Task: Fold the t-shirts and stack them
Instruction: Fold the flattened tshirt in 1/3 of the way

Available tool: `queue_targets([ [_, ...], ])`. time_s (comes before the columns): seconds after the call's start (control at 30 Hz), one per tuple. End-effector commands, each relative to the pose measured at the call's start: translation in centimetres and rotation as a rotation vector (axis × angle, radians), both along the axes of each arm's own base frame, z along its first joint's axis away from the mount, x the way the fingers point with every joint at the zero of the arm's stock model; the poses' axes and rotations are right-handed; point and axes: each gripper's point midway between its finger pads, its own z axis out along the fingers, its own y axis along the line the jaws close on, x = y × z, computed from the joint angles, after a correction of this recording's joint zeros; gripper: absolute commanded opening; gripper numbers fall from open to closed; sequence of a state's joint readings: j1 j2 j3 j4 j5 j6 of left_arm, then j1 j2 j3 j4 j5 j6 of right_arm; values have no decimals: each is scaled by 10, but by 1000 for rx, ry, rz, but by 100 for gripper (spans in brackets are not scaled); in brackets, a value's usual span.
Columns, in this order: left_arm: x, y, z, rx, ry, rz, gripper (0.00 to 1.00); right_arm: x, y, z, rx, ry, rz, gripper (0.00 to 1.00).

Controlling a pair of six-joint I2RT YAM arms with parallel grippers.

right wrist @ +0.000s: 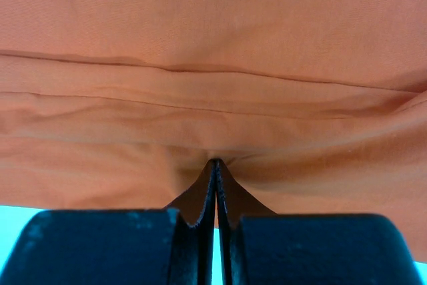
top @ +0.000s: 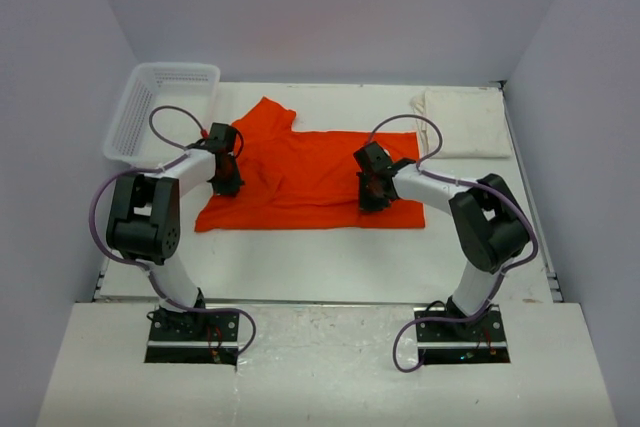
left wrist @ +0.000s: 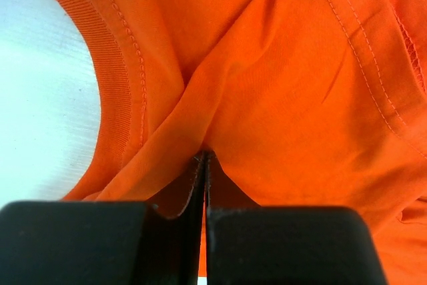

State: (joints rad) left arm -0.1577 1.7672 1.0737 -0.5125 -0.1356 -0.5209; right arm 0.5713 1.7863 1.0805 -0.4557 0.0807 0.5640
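the orange t-shirt (top: 300, 172) lies folded in half across the middle of the table (top: 330, 257), one sleeve poking toward the upper left of the top view. the left gripper (top: 228, 179) sits at the shirt's left edge and the right gripper (top: 370, 192) on its lower right part. both are pressed together on orange cloth. in the left wrist view the black fingers (left wrist: 80, 245) meet with a ridge of fabric nipped between them, just right of the ribbed neckline. in the right wrist view the fingers (right wrist: 100, 245) pinch a small tent of cloth below some long creases.

the step in hand looks like pulling the orange shirt, already folded in half lengthwise, toward the robot, with both pinches set. the next move probably calls for drawing both pinched spots evenly and together, so the folded edge stays straight and does not drag the rest of the shirt askew.

the cream t-shirt (top: 465, 122) lies in the upper right of the top view, well apart from the orange one, already a neat flat rectangle. it looks like the base of the stack.

the white lattice basket (top: 160, 112) stands at the upper left, just beside the sleeve. only its own mesh shows inside, with no cloth in it.
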Motion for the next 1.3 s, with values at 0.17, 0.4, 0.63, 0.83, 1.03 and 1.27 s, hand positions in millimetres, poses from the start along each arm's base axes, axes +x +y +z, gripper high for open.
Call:
queue_targets([
  [0.17,-61,14,-18,62,254,79,0,-41,3,-27,6,93,-21,0],
  [0.4,-99,17,-19,75,398,93,0,-70,-5,-18,10,95,-62,0],
  [0.63,-124,15,-8,41,411,122,0,-109,-15,-17,-4,117,-106,0],
  [0.83,-143,20,-5,-25,409,150,0,-133,-18,-20,-17,134,-125,0],
  [1.03,-153,31,-4,-6,427,153,0,-162,-11,-18,-22,147,-121,0],
  [1.27,-154,37,-2,-18,422,165,0,-190,3,-10,-29,155,-101,0],
])
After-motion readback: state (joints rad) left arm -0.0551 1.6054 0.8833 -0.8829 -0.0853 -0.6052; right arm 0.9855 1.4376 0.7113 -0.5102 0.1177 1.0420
